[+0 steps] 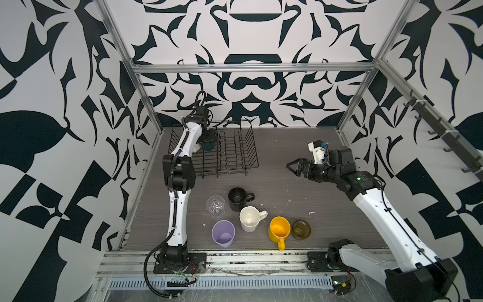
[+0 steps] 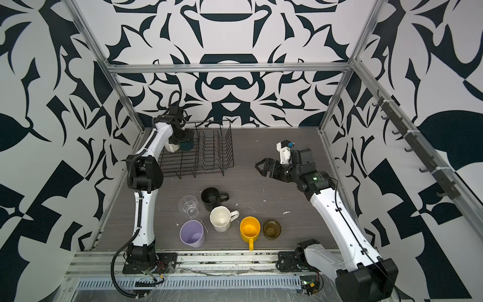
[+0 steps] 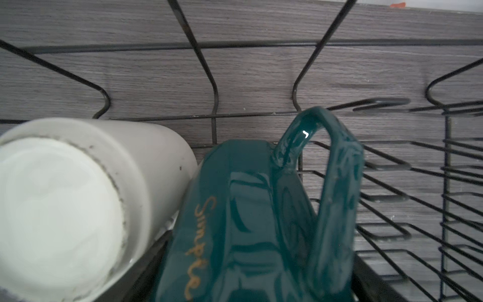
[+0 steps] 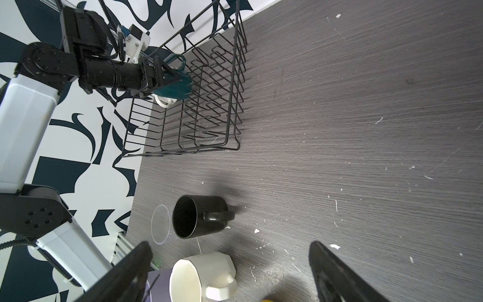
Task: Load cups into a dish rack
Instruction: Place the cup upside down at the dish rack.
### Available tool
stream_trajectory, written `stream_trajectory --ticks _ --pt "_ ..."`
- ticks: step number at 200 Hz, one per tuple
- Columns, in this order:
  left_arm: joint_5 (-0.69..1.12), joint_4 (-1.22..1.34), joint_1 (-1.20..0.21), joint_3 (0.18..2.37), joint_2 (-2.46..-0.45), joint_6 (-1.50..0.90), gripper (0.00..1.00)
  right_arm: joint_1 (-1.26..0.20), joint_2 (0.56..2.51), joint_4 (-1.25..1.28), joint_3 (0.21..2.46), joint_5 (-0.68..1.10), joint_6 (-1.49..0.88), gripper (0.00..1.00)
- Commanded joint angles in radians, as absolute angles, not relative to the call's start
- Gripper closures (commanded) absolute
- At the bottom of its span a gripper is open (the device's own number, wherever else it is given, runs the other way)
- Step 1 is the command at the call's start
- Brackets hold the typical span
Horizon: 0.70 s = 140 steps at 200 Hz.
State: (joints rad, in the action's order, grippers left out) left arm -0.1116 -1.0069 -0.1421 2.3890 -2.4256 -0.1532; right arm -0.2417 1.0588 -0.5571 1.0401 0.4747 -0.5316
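Note:
The black wire dish rack [image 1: 224, 172] [image 2: 206, 171] stands at the back left. Inside it my left gripper [image 1: 210, 139] [image 4: 177, 75] is shut on a teal mug [image 1: 209, 147] [image 3: 248, 222], whose handle sticks out to the right in the wrist camera's view. A white mug [image 3: 65, 209] [image 2: 171, 146] lies tilted against it, base toward that camera. On the table near the front stand a black mug [image 1: 236, 200], a clear glass [image 1: 215, 206], a cream mug [image 1: 249, 218], a lilac tumbler [image 1: 223, 233], a yellow mug [image 1: 279, 228] and an olive-brown glass [image 1: 301, 229]. My right gripper [image 1: 290, 168] [image 4: 230, 244] hangs open and empty above the table, right of the rack.
The rack's plate-slot prongs [image 1: 235, 149] fill its right half. Aluminium frame posts [image 1: 146, 104] and patterned walls enclose the table. A rail with hooks [image 1: 439, 136] runs along the right wall. White flecks dot the grey table [image 1: 326, 209].

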Motion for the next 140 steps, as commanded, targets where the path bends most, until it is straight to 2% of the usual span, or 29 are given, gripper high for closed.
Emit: stream_trajectory --ticks 1,67,90,105,116,120,140 --pt "-0.098 -0.996 -0.129 2.435 -2.449 -0.176 0.93 -0.238 1.039 -0.524 1.04 0.486 -0.54 0.04" --pt "-0.088 -0.983 -0.126 2.442 -2.471 -0.195 0.39 -0.238 1.032 -0.528 1.035 0.486 -0.541 0.04" --pt "-0.082 -0.973 -0.126 2.432 -2.464 -0.188 0.3 -0.238 1.033 -0.527 1.034 0.488 -0.541 0.04" --pt "-0.08 -0.961 -0.126 2.418 -2.454 -0.18 0.18 -0.239 1.034 -0.526 1.033 0.486 -0.542 0.04" --pt "-0.076 -0.952 -0.126 2.406 -2.446 -0.173 0.16 -0.238 1.034 -0.526 1.034 0.486 -0.542 0.04" --pt "-0.076 -0.949 -0.127 2.403 -2.442 -0.173 0.11 -0.239 1.035 -0.525 1.034 0.486 -0.541 0.04" --pt "-0.07 -0.939 -0.126 2.389 -2.432 -0.17 0.03 -0.239 1.035 -0.525 1.034 0.486 -0.541 0.04"
